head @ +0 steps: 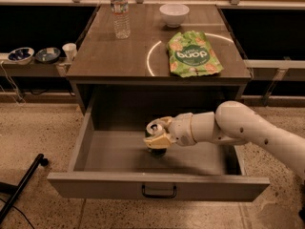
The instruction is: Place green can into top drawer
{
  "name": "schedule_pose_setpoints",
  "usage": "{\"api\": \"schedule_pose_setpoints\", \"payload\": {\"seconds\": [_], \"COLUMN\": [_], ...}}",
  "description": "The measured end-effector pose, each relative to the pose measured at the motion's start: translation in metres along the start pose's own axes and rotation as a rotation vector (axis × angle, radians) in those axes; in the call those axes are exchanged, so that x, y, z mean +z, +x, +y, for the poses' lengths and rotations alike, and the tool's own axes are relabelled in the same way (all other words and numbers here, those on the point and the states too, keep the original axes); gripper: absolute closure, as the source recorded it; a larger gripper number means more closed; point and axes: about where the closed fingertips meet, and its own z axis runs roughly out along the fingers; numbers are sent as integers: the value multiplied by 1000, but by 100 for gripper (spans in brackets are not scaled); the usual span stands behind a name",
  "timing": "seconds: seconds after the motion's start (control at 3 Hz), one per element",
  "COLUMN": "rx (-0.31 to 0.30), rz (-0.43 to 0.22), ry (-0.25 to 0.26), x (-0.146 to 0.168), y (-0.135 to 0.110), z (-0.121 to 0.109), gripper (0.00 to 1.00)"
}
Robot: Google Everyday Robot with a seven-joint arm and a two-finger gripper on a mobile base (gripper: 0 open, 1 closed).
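Note:
The top drawer (109,151) is pulled open, with its dark pull handle (158,192) at the middle of the front panel. My gripper (157,135) reaches in from the right on a white arm and is low inside the drawer, near its middle. It is opening around the green can (157,150). Only the can's dark lower part and a bit of its silver top show below and between the fingers. The can's base is at or just above the drawer floor; I cannot tell whether it touches.
On the cabinet top stand a clear water bottle (120,12), a white bowl (173,14) and a flat green snack bag (192,54). A low shelf at the left holds small bowls (33,55) and a cup (69,51). A black leg (21,187) lies on the floor at left.

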Motion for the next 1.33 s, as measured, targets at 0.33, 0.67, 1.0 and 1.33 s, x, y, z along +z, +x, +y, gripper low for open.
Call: {"api": "schedule_pose_setpoints", "payload": {"seconds": [0.33,0.67,1.0,1.33], "rx": [0,0,0,0], "rz": [0,0,0,0], "ry": [0,0,0,0], "x": [0,0,0,0], "y": [0,0,0,0], "z": [0,0,0,0], "gripper": [34,11,0,0]}}
